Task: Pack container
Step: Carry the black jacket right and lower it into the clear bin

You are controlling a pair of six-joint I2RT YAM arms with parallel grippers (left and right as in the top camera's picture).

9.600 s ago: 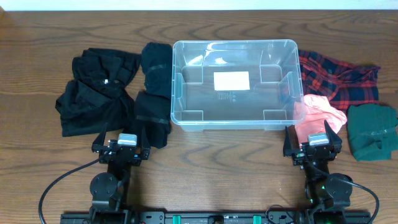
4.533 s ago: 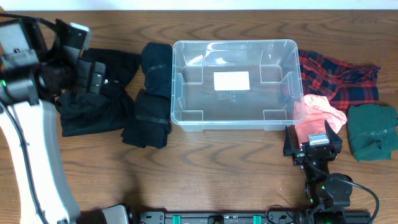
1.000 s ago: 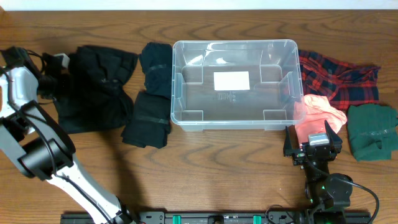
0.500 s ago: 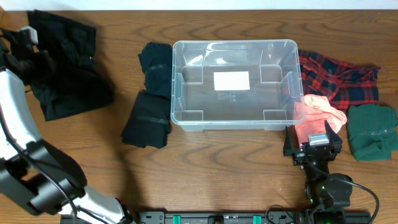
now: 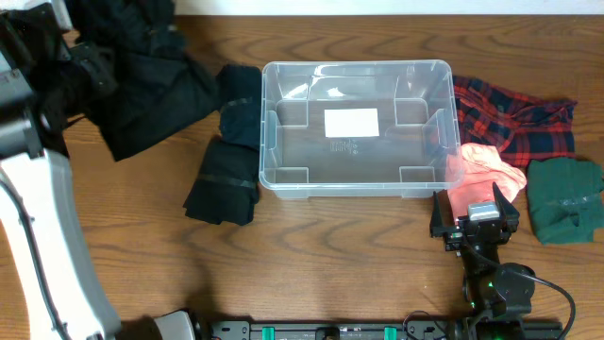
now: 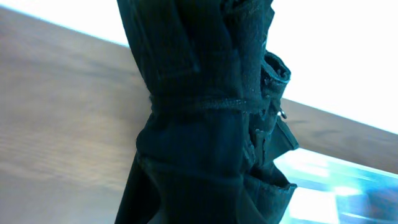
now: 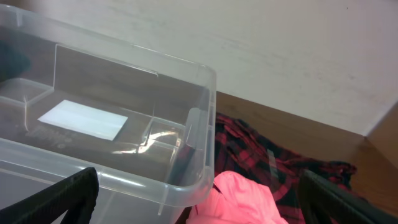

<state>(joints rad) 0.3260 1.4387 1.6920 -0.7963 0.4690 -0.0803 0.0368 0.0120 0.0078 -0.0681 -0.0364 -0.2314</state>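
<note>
High over the far left corner of the table (image 5: 330, 274), the left arm (image 5: 38, 236) rises as a long white column along the left edge and bends at the top, so that the left claw (image 5: 90, 66) points toward the middle. Its jaws are clamped on a black garment (image 5: 146, 85), which hangs from it in a loose bunch; in the left wrist view the same cloth (image 6: 205, 124) fills the middle of the picture in dark folds and hides the fingers. Below that claw and to its right, two folded dark pieces (image 5: 229, 142) lie on the wood, touching the container's left wall. The container (image 5: 359, 64) sits well to the right of the left claw and just ahead of the right claw, upright, with only the white label (image 5: 351, 123) showing through its clear bottom. The right arm is folded low at the near edge, and the right claw (image 5: 475, 219) stands with its jaws spread wide, gripping nothing, its dark fingers (image 7: 68, 193) at the lower corners of the right wrist view. Just ahead of it, against the container's near right corner, lies a pink cloth (image 5: 486, 170); beyond that is a red plaid shirt (image 5: 514, 118), and to the claw's right a green garment (image 5: 564, 198).
</note>
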